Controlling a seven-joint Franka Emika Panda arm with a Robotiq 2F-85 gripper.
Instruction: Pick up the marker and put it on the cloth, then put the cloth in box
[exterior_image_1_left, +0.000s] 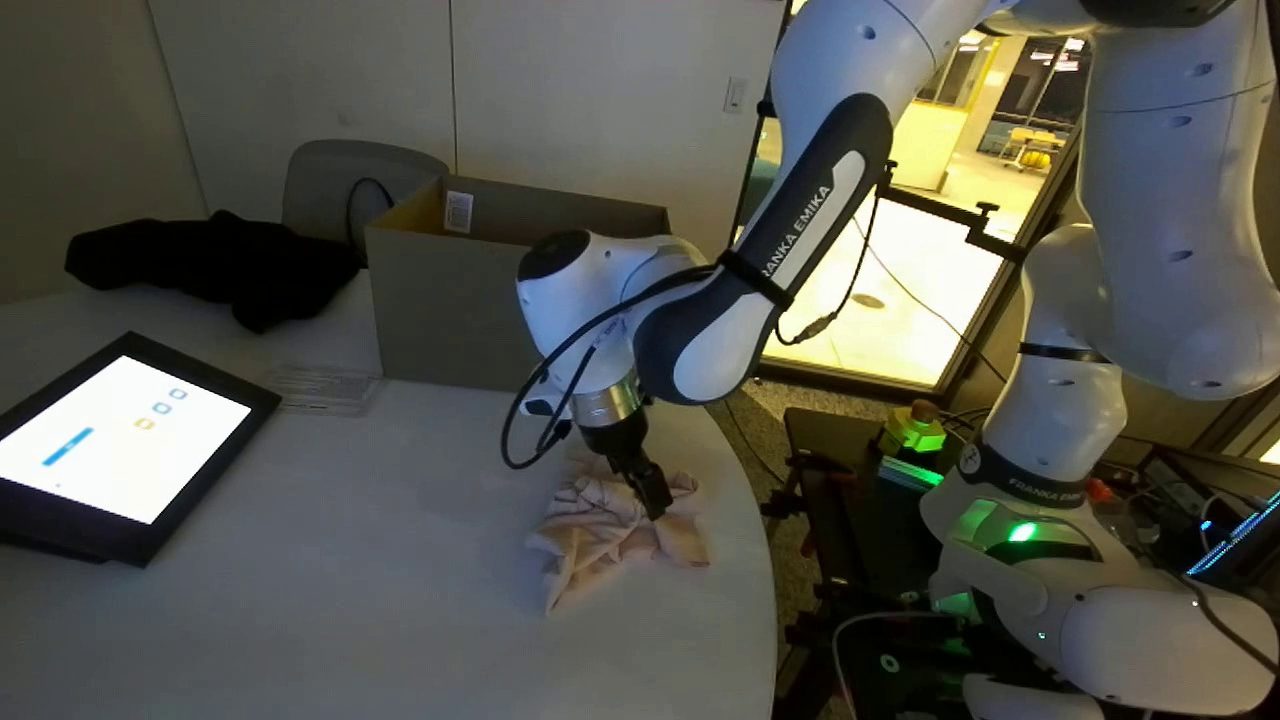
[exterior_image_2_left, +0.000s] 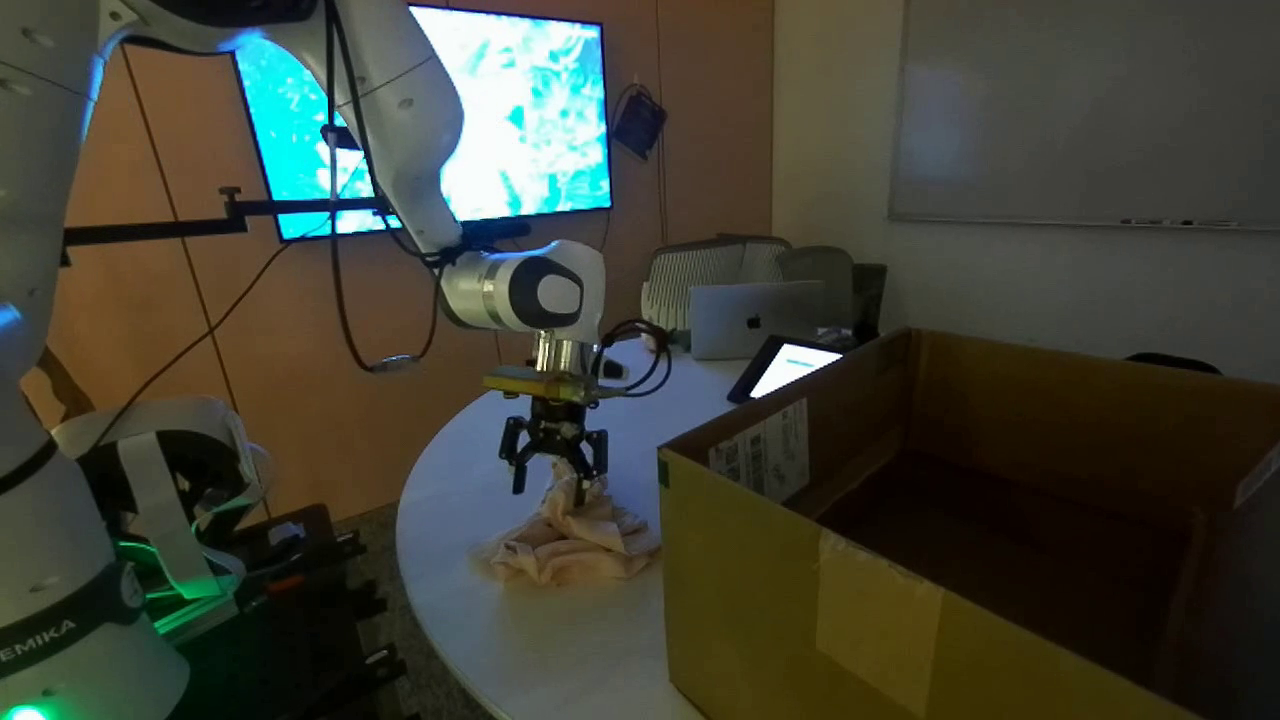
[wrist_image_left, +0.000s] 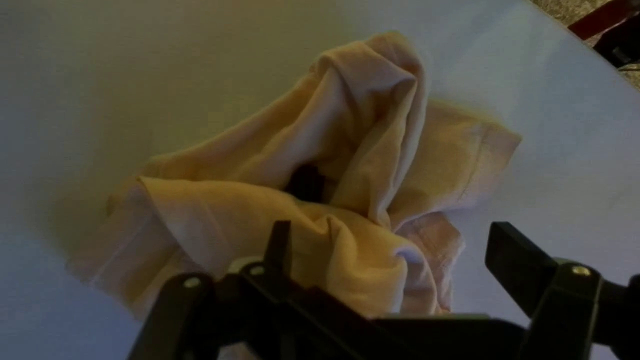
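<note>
The pale beige-pink cloth lies rumpled near the rounded edge of the table, with a raised fold in an exterior view. My gripper points down just above it, jaws spread wide and nothing pinched between them. In the wrist view the left finger overlaps the cloth, while the right finger appears over table beside it. Whether either touches fabric I cannot tell. A short dark piece, seemingly the marker, peeks from a fold, mostly covered. The brown cardboard box stands open-topped close by.
A tablet with a lit screen rests on the white table. Black bundled fabric lies beside the box, near a thin clear sheet. Farther back is a silver laptop. The table's edge runs close to the cloth.
</note>
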